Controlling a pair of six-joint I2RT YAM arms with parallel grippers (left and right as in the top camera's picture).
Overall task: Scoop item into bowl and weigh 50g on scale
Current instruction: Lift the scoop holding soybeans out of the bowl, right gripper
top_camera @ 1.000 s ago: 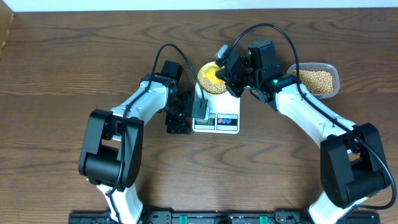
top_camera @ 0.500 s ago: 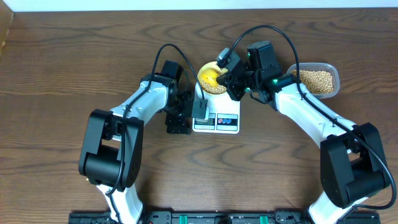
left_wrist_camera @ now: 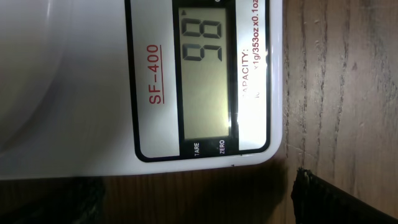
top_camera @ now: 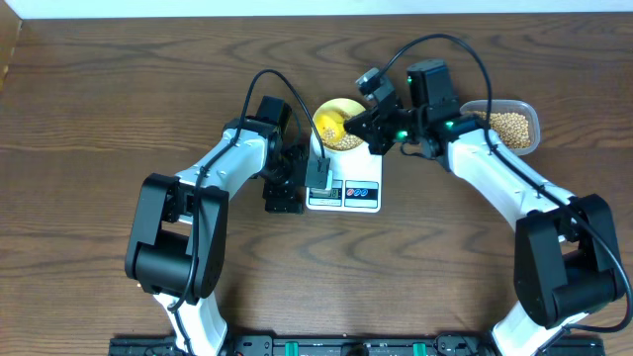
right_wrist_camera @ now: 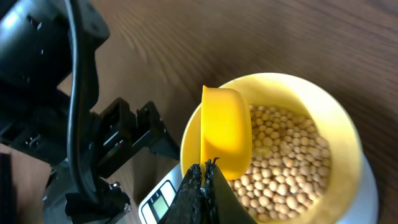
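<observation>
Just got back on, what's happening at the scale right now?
The right gripper is shut on the yellow scoop, holding it tipped over the bowl. The bowl sits on the scale and holds a layer of beans. The left gripper hangs open beside the scale, its camera on the lit display, whose digits are easy to read. There are more beans in the tub by the right arm.

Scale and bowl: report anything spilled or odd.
Nothing stands out. The bowl sits on the scale, beans lie inside it, none seen on the table, and the right gripper holds the scoop tipped over it.
</observation>
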